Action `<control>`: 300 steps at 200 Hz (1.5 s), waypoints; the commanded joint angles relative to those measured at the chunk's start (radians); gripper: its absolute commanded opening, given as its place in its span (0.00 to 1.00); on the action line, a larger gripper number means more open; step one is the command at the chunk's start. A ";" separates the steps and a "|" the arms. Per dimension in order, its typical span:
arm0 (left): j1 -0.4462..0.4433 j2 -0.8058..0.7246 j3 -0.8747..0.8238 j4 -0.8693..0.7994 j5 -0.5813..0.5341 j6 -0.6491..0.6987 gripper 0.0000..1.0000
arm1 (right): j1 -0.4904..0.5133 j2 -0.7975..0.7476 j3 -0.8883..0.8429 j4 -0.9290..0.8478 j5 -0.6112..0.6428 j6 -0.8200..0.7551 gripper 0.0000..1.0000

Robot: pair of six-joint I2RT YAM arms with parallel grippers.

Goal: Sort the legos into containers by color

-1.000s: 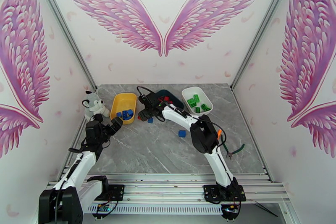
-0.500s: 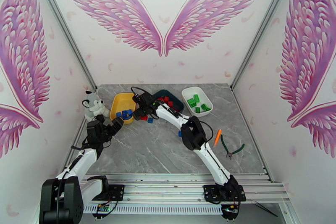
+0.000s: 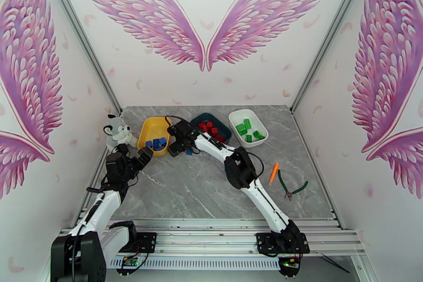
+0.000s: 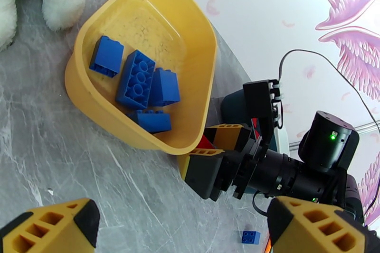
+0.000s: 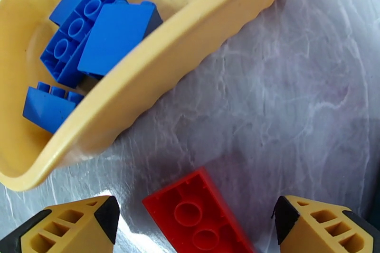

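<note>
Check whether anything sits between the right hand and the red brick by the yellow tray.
Nothing visible does. The red brick lies on the table between the open fingers of the right hand; the yellow tray stands beside it, not across.

Right end effector (image 3: 177, 146) reaches far forward-left, low, jaws apart; left end effector (image 3: 144, 156) hovers, jaws wide.

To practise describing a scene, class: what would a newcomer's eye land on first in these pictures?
Huge pink wings painted across the back wall. Below, the right gripper hangs open astride a red Lego brick on the marble table, beside the yellow tray of blue bricks. A plush husky sits at the table's left edge.
</note>
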 commanded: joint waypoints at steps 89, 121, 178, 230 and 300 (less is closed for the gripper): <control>0.008 0.003 -0.014 -0.006 0.011 -0.003 0.99 | 0.090 -0.078 -0.134 0.034 0.214 -0.023 0.61; 0.008 -0.004 -0.014 -0.009 0.010 -0.004 0.99 | 0.096 -0.064 -0.107 0.021 0.271 0.008 0.42; 0.007 -0.019 -0.015 -0.013 0.011 -0.003 0.99 | 0.095 -0.153 -0.188 0.057 0.264 0.076 0.24; -0.048 -0.038 0.025 -0.056 -0.001 0.039 0.99 | 0.038 -0.373 -0.380 0.133 0.306 0.130 0.24; -0.261 -0.017 0.123 -0.146 -0.125 0.141 0.99 | -0.149 -0.476 -0.440 0.071 0.371 0.219 0.24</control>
